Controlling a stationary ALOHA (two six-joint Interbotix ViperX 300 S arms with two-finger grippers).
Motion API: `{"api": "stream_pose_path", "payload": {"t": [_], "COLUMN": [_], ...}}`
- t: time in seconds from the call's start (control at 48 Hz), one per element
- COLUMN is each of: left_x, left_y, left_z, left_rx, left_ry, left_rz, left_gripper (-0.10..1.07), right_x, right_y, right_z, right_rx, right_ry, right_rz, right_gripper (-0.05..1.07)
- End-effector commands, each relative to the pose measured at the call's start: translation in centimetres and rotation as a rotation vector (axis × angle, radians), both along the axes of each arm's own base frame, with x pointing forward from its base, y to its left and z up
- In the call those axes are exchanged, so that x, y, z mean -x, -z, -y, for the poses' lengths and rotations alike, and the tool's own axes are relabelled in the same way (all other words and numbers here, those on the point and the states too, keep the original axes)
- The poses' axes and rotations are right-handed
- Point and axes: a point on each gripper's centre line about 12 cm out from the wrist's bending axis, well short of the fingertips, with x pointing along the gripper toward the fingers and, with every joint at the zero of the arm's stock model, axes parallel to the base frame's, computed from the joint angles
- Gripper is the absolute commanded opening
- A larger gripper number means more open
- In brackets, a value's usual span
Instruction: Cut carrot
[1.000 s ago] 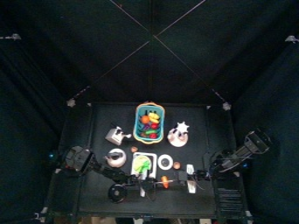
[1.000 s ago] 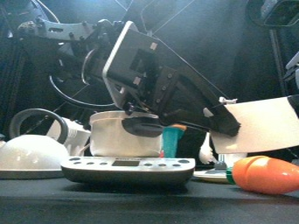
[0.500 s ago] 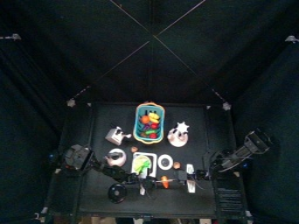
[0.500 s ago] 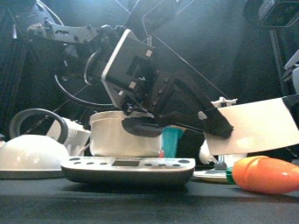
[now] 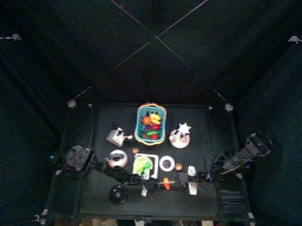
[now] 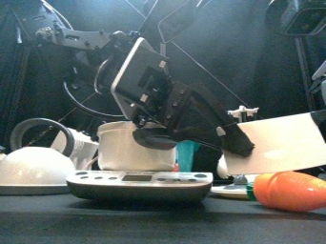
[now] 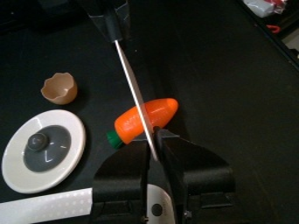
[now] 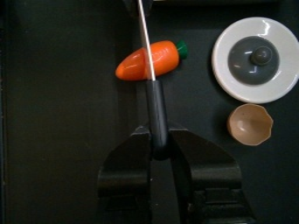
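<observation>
The carrot [image 7: 142, 118] is a small orange toy with a green end, lying on the black table. It also shows in the right wrist view [image 8: 152, 59], in the top view [image 5: 169, 184] near the front edge, and in the front view [image 6: 295, 189]. A knife [image 8: 158, 109] spans between both grippers, and its thin blade [image 7: 132, 87] lies across the carrot. My right gripper [image 8: 163, 144] is shut on the black handle. My left gripper [image 7: 153, 149] is shut around the blade's far end.
A white round lid [image 7: 47, 149] and a brown eggshell cup [image 7: 61, 86] lie beside the carrot. The green basket of toy produce [image 5: 151, 124] stands at the table's middle back. A kettle [image 6: 38, 162], white pot [image 6: 128, 145] and scale [image 6: 140, 183] stand front left.
In the front view the left arm has shifted slightly down and the white shape at the right has sunk a little. The carrot has stayed in place.
</observation>
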Motion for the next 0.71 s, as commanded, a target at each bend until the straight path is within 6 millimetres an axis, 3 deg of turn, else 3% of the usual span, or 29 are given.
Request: {"api": "stream_pose_path", "payload": {"t": [0.0,0.688], "left_x": [-0.7,-1.5], "left_y": [-1.5,-0.3], "left_z": [0.3,-0.1], "left_rx": [0.008,-0.030], "left_ry": [0.017,0.097], "left_rz": [0.024,-0.107], "left_gripper": [0.54,0.54], "right_x": [-0.2,0.1], "right_y": [-0.2,1.4], "right_z": [-0.1,0.4], "right_rx": [-0.010,-0.003], "right_ry": [0.008,0.041], "right_rz": [0.005,-0.056], "right_gripper": [0.44,0.44]}}
